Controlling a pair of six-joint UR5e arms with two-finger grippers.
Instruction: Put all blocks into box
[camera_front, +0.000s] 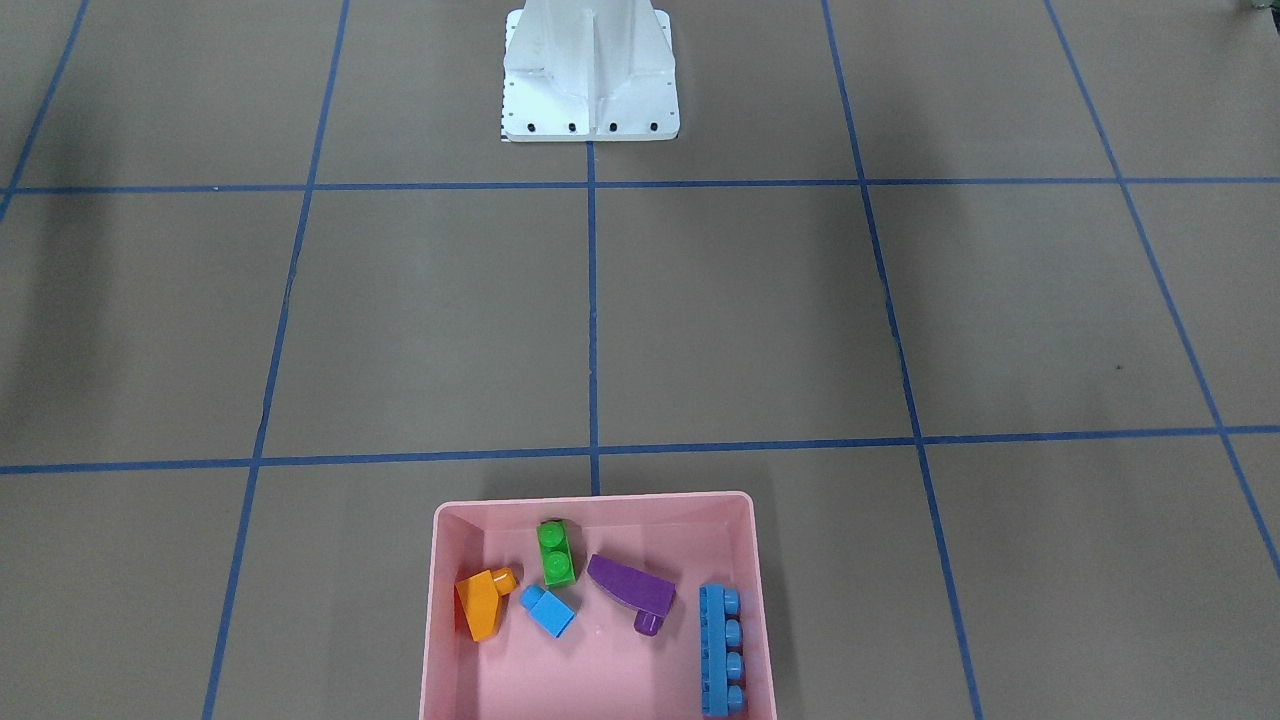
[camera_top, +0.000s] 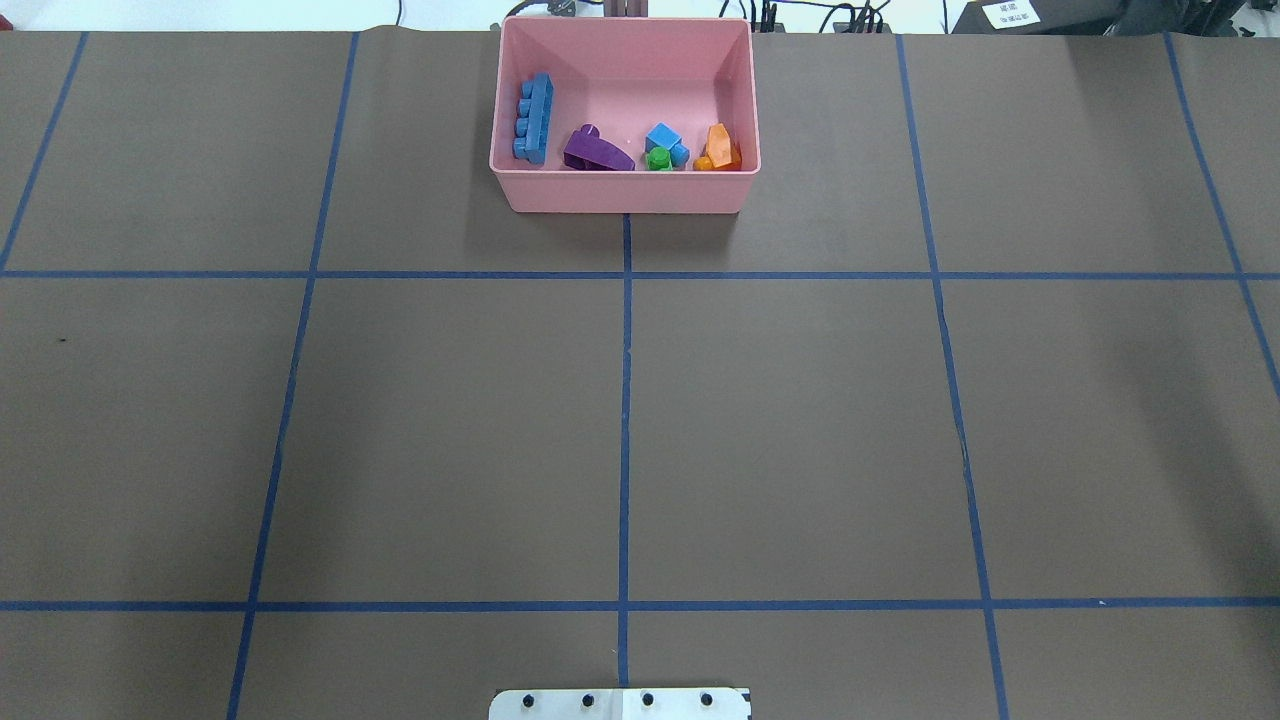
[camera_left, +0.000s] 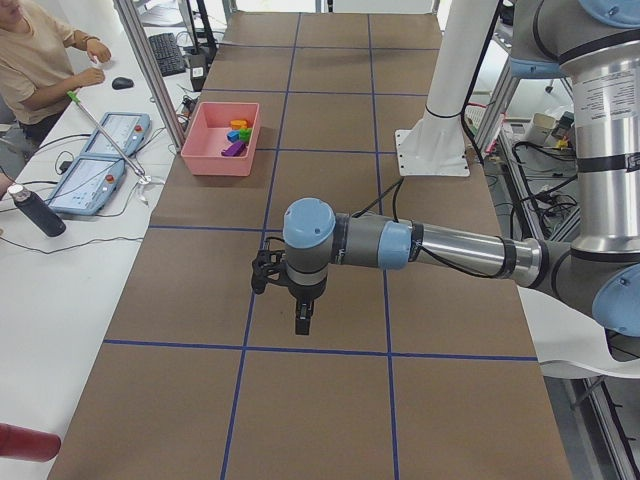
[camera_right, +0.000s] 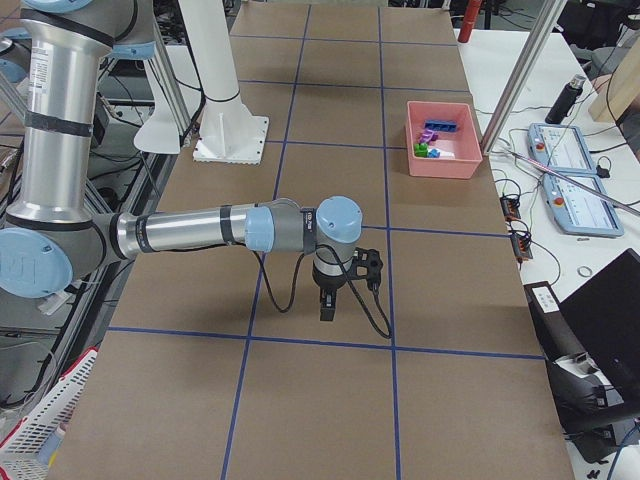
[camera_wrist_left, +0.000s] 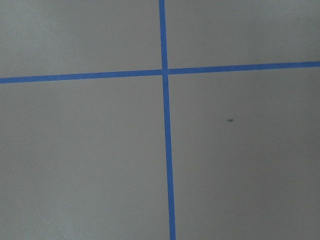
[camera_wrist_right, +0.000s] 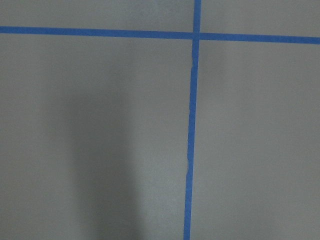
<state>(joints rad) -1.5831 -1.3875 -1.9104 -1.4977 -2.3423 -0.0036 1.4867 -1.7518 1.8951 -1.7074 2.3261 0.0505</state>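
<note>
Start at the robot's side of the table (camera_top: 800, 420). The white base (camera_top: 620, 703) sits at the near edge, on the centre line of the blue tape grid (camera_top: 625, 400).

Out from it, the left gripper (camera_left: 303, 318) hangs fingers-down over the robot's left half of the brown surface. The right gripper (camera_right: 327, 305) hangs the same way over the right half. Each is above the table close to a tape line, and each wrist camera gives you only brown surface and a tape crossing. Both tools show only in the side views, so you cannot tell whether their jaws are open or closed.

Farther on, well apart from both grippers, the pink box (camera_top: 625, 190) stands at the far edge, on your side, straddling the centre line. All five blocks lie inside it, mostly in the half nearer the robot.

- **Green block** (camera_front: 556, 553): nearest the robot, studs up, just beside the box's robot-side wall.
- **Small blue block** (camera_front: 548, 610): just beyond the green one and turned at an angle.
- **Orange block** (camera_front: 482, 603): toward the robot's right, tipped over, with its stud pointing at the green one.
- **Purple block** (camera_front: 628, 585): toward the robot's left, lying on its side.
- **Long blue block** (camera_front: 720, 650): along the left wall, on its side, with its studs facing that wall. It reaches farthest from the robot.
</note>
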